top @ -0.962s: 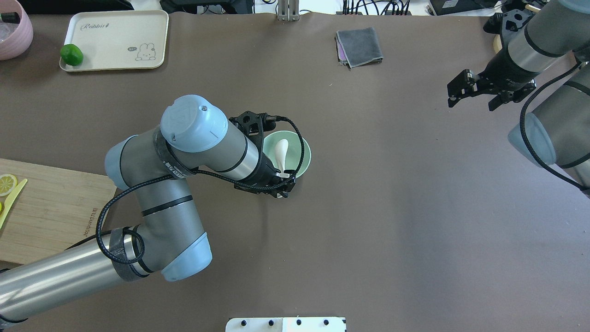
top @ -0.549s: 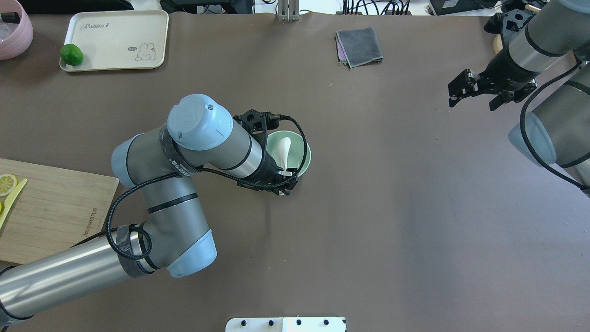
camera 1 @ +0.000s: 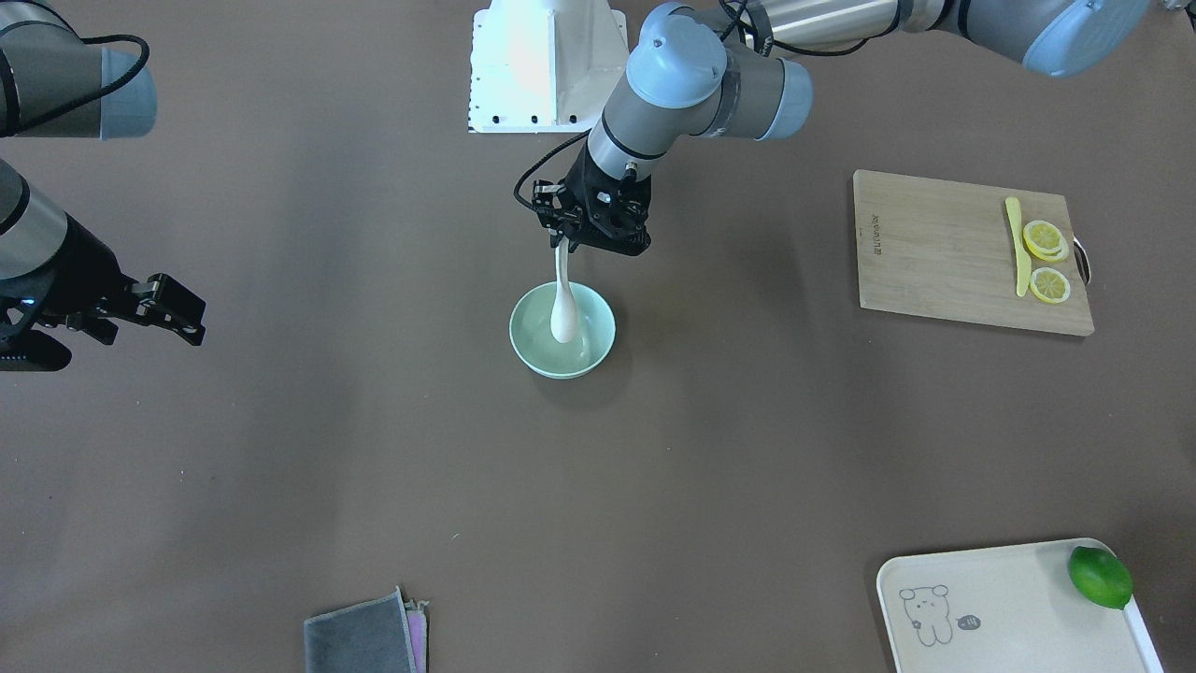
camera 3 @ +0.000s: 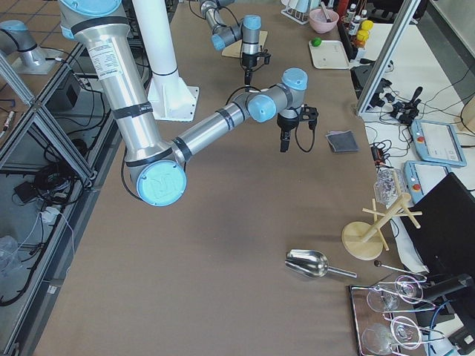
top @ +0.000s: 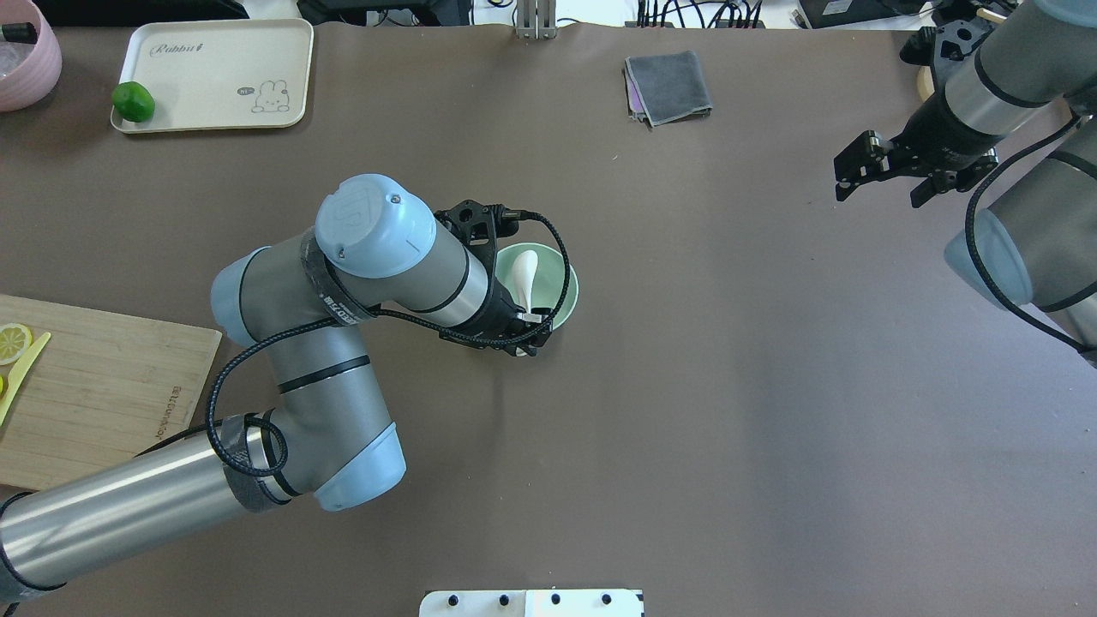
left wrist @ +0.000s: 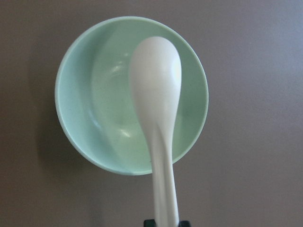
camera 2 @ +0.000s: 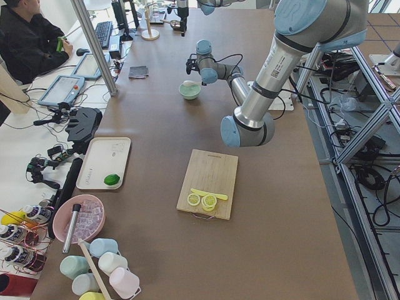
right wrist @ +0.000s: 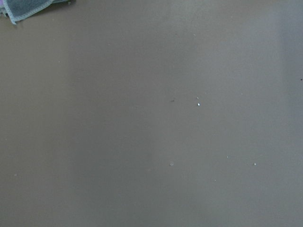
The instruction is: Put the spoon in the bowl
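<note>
The pale mint-green bowl (top: 561, 283) stands on the brown table near the middle. My left gripper (top: 531, 332) is shut on the handle end of the white spoon (top: 525, 272). The handle crosses the bowl's rim on the robot's side and the scoop hangs over the bowl's inside. In the left wrist view the spoon (left wrist: 158, 94) runs up from the fingertips over the bowl (left wrist: 75, 118). The front-facing view shows the spoon (camera 1: 562, 318) and the bowl (camera 1: 533, 350) too. I cannot tell if the scoop touches the bowl. My right gripper (top: 880, 190) is open and empty, far to the right.
A wooden board (camera 1: 934, 252) with lemon slices and a yellow knife (camera 1: 1017, 245) lies on my left. A cream tray (top: 214, 73) with a lime (top: 133, 101) and a pink bowl (top: 21, 64) stand far left. A grey cloth (top: 668, 86) lies at the far edge.
My left gripper has carried the spoon slightly farther from the robot, so the scoop sits further over the bowl. The right arm has stayed where it was.
</note>
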Controlling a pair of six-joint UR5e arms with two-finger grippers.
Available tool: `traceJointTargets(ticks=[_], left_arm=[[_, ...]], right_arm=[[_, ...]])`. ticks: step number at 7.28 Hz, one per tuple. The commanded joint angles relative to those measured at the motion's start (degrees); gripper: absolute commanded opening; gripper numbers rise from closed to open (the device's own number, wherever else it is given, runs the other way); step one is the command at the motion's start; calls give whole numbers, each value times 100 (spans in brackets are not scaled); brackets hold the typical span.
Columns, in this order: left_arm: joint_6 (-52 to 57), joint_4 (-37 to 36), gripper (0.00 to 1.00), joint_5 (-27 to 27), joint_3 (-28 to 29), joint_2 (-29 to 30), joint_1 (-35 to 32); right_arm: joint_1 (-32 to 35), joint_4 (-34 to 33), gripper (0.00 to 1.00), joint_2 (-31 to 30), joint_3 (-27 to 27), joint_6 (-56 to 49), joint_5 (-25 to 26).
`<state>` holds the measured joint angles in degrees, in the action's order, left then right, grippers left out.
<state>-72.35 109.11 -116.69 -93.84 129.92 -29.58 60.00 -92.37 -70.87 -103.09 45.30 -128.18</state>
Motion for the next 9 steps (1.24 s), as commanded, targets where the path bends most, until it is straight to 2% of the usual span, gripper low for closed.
traceJointTargets(ticks=[1, 3, 5, 7, 9], left_arm=[[2, -3, 98, 163, -20, 69, -4], [19, -3, 98, 252, -55, 86, -135], [981, -317, 98, 515, -143, 17, -511], [2533, -1334, 98, 586, -178, -19, -1265], [4240, -1480, 98, 490, -536, -692, -2223]], right_arm=[[3, 0, 100, -6, 17, -3, 3], [55, -9, 100, -23, 17, -12, -5], [266, -9, 100, -259, -35, -370, -49], [572, -9, 100, -662, -44, -1141, -49], [1107, 0, 100, -1225, -36, -2118, -111]])
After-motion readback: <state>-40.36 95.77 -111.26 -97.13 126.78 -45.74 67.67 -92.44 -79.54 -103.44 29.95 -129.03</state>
